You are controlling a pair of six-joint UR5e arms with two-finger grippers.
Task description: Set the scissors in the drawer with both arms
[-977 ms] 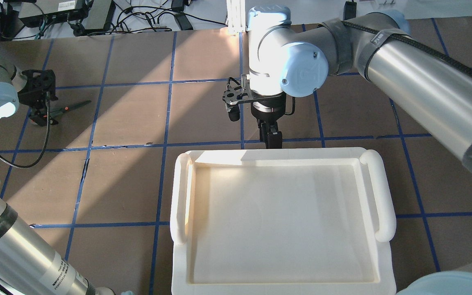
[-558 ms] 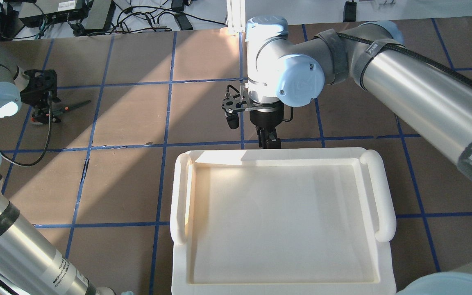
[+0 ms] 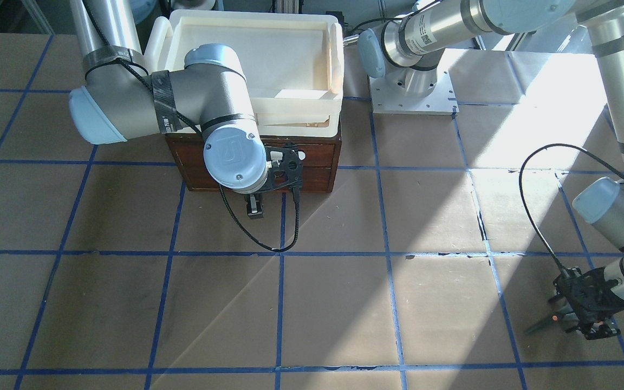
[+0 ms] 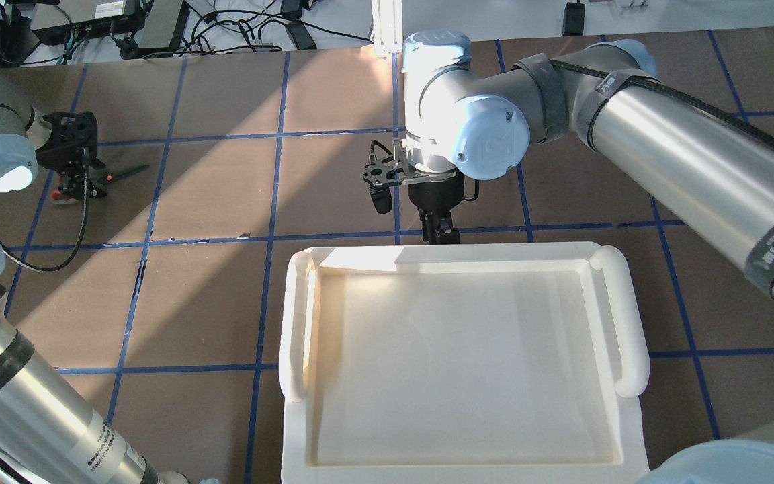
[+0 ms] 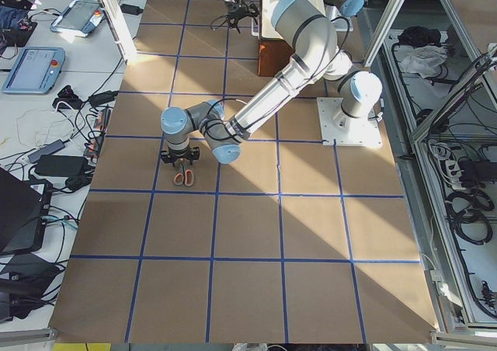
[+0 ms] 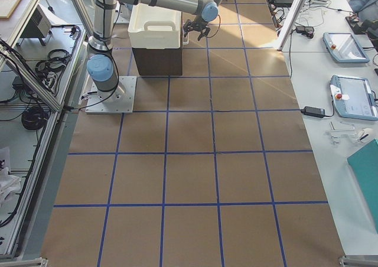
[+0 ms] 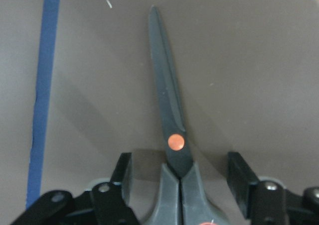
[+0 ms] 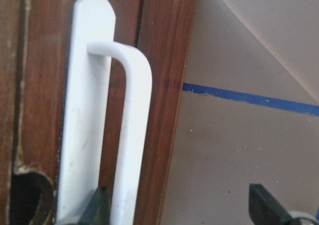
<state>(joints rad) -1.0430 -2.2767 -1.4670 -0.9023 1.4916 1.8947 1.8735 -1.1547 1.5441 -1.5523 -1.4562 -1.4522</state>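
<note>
Between the left gripper's (image 7: 180, 161) spread black jaws lie slim, matte-grey scissors (image 7: 164, 85).

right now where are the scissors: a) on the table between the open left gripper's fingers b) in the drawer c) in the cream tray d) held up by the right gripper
a: the scissors lie on the table, with the left gripper open on either side of them, not clamped.

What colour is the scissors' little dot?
Orange-red; the scissors show it best in the left wrist view.
</note>
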